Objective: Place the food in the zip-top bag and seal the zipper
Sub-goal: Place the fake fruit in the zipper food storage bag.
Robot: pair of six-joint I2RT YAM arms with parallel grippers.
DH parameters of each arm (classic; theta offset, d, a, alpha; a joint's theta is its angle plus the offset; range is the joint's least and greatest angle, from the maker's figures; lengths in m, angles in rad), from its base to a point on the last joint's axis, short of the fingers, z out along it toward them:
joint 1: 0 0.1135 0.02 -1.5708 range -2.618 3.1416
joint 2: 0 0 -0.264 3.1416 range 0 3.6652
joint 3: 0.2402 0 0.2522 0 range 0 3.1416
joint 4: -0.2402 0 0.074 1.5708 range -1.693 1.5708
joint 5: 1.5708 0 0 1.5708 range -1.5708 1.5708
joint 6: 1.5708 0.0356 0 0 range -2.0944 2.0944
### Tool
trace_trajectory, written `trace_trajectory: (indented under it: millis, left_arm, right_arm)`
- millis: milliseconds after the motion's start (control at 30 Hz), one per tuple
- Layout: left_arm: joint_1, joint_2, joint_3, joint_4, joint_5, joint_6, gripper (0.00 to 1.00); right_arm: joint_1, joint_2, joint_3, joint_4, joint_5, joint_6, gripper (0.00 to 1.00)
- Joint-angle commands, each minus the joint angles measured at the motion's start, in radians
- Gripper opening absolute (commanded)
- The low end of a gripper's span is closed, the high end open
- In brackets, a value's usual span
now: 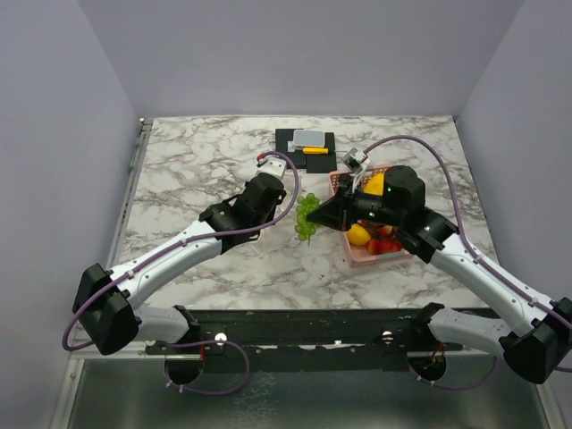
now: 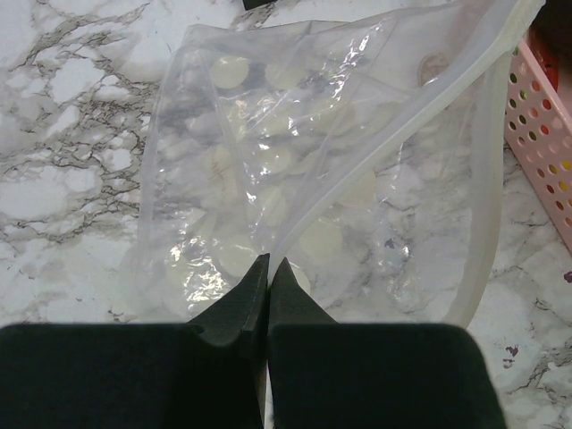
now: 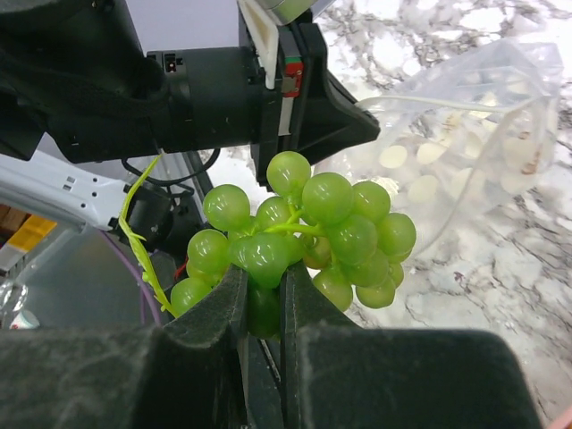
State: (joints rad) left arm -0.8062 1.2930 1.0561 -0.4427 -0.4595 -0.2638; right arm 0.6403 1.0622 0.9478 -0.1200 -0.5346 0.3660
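My right gripper (image 3: 264,277) is shut on a bunch of green toy grapes (image 3: 308,232), held above the table at the open mouth of the clear zip-top bag (image 3: 465,134). In the top view the grapes (image 1: 307,216) hang between the two arms. My left gripper (image 2: 267,268) is shut on the near edge of the bag (image 2: 295,170), which hangs over the marble with its mouth held open toward the right. More food, yellow, orange and red, lies in the pink basket (image 1: 343,181).
A black base with a yellow-and-grey item (image 1: 307,141) stands at the back of the marble table. The pink basket also shows at the right edge of the left wrist view (image 2: 541,125). The left arm's wrist (image 3: 206,98) is close to the left of the grapes.
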Motion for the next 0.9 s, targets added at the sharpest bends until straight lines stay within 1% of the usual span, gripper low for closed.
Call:
trace_trajectory:
  millis: [0,267,533,733,867]
  left_arm:
    - [0.001,-0.038,0.001,0.016,0.033,0.01,0.0]
    - [0.003,-0.054,0.002,0.016,0.058,0.017,0.0]
    - [0.002,-0.076,-0.001,0.022,0.093,0.023,0.0]
    - [0.002,-0.086,-0.004,0.029,0.108,0.028,0.0]
    - [0.003,-0.097,-0.006,0.033,0.102,0.027,0.0]
  right_arm:
    - [0.025,0.044,-0.024,0.109,-0.069,0.001,0.01]
    - [0.041,0.125,-0.08,0.312,-0.141,0.008,0.01]
    - [0.041,0.231,-0.078,0.391,-0.161,-0.004,0.01]
    - [0.044,0.292,-0.071,0.385,-0.075,-0.023,0.01]
    - [0.06,0.328,-0.041,0.317,0.023,-0.059,0.01]
